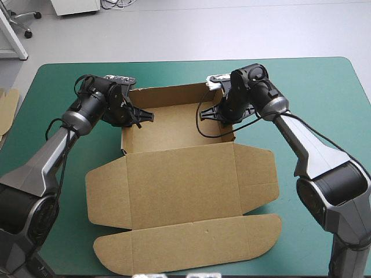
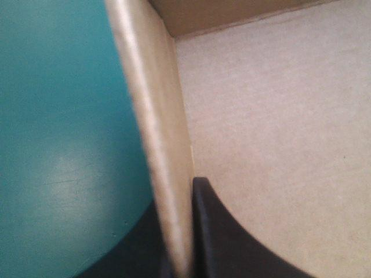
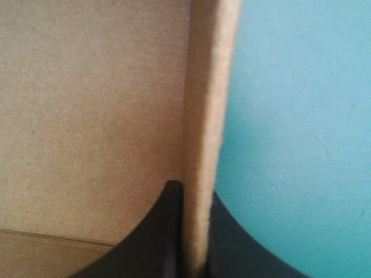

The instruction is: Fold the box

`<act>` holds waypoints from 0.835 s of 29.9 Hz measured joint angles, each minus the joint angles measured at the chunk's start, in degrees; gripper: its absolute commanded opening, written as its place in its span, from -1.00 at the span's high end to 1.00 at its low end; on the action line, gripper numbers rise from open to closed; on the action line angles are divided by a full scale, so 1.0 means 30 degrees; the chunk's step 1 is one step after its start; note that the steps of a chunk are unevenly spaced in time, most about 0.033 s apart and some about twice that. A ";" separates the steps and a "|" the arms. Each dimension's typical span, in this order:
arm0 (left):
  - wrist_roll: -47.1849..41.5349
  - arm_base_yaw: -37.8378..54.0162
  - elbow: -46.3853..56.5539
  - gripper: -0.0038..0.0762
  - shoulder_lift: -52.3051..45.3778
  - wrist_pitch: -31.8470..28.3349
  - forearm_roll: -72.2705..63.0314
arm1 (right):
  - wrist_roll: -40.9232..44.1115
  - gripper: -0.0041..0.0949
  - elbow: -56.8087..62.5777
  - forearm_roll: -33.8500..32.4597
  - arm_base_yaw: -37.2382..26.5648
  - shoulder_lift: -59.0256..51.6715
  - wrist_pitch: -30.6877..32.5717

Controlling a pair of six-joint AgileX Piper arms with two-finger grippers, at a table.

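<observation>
Left tool [image 1: 141,116] sits in the upper left of the high view, nipped tight on the left wall [image 1: 123,139] of the box [image 1: 182,174]. Its wrist camera shows two black fingers [image 2: 232,249], one inside the tray and one outside over the teal-green cover, with the board edge pinched between them. Right tool [image 1: 215,116], in the upper centre-right of the high view, is clamped the same way on the right wall [image 1: 233,136], again with one finger inside the tray and one outside.

One box lies on the surface [image 1: 313,104], about its middle. The tray part is in the upper centre of the high view with three walls standing: left, right and the far wall [image 1: 174,92]. The lid [image 1: 179,188] lies flat toward the bottom of the frame, joined to the tray's near side. Three flaps are spread flat from the lid: one at each side and one long flap [image 1: 185,246] along the near edge.

One edge of spare board [image 1: 7,110] shows at the surface's left edge, at the far left of the frame.
</observation>
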 measured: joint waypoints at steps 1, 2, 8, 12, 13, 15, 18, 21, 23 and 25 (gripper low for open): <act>0.0021 0.0000 -0.0016 0.94 0.0032 0.0130 -0.0019 | -0.0017 0.94 0.0000 0.0001 0.0000 0.0000 0.0000; 0.0035 0.0000 -0.0035 0.94 0.0065 0.0291 -0.0073 | -0.0055 0.94 0.0000 0.0019 0.0000 0.0000 0.0000; 0.0058 0.0000 -0.0036 0.94 0.0571 0.0665 -0.0326 | -0.0137 0.94 0.0000 -0.0048 0.0022 0.0016 0.0000; 0.0114 0.0000 -0.0036 0.94 0.0669 0.0425 -0.0408 | -0.0137 0.94 0.0110 -0.0157 0.0022 0.0037 0.0000; 0.0130 0.0000 -0.0036 0.94 0.0687 0.0331 -0.0430 | -0.0137 0.94 0.0167 -0.0174 0.0022 0.0037 0.0000; 0.0192 0.0000 -0.0036 0.94 0.0707 0.0219 -0.0430 | -0.0117 0.94 0.0391 -0.0174 0.0022 0.0037 -0.0017; 0.0412 0.0000 -0.0036 0.94 0.0725 0.0153 -0.0470 | -0.0032 0.94 0.0936 -0.0051 0.0022 0.0037 -0.0017; 0.0497 -0.0008 -0.0036 0.94 0.0903 0.0282 -0.0511 | 0.0068 0.95 0.1390 0.0147 0.0022 0.0037 -0.0037; 0.0497 -0.0008 -0.0036 0.94 0.1170 0.0432 -0.0585 | 0.0083 0.95 0.1555 0.0209 0.0022 0.0037 -0.0037; 0.0497 -0.0008 -0.0036 0.94 0.1547 0.0439 -0.0762 | 0.0083 0.95 0.1649 0.0183 0.0022 0.0037 -0.0037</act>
